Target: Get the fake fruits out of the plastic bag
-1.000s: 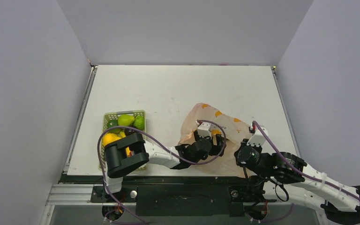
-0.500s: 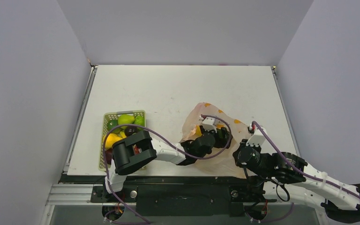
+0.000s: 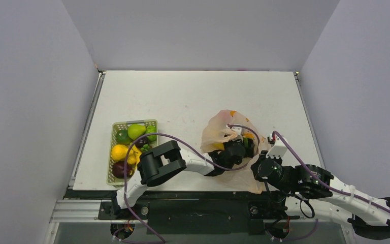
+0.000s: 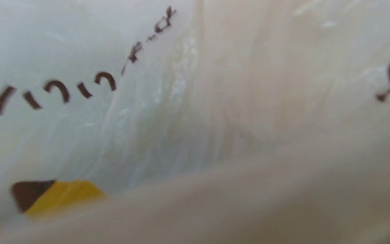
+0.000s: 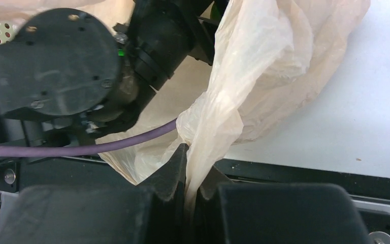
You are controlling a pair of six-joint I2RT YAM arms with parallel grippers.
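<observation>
The plastic bag (image 3: 217, 133) is thin, translucent peach film printed with yellow-orange bananas and dark lettering. It stands crumpled and bunched near the table's front right, one edge drawn into a tight fold pinched by the right gripper (image 5: 192, 165). Glossy green, yellow and dark purple fake fruits (image 3: 118, 151) lie heaped in the green basket (image 3: 134, 122), well apart

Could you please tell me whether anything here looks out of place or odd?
Nothing is spilled or damaged. The only oddity: the left pincer sits so deep in the plastic bag that its wrist view shows only crumpled film.
</observation>
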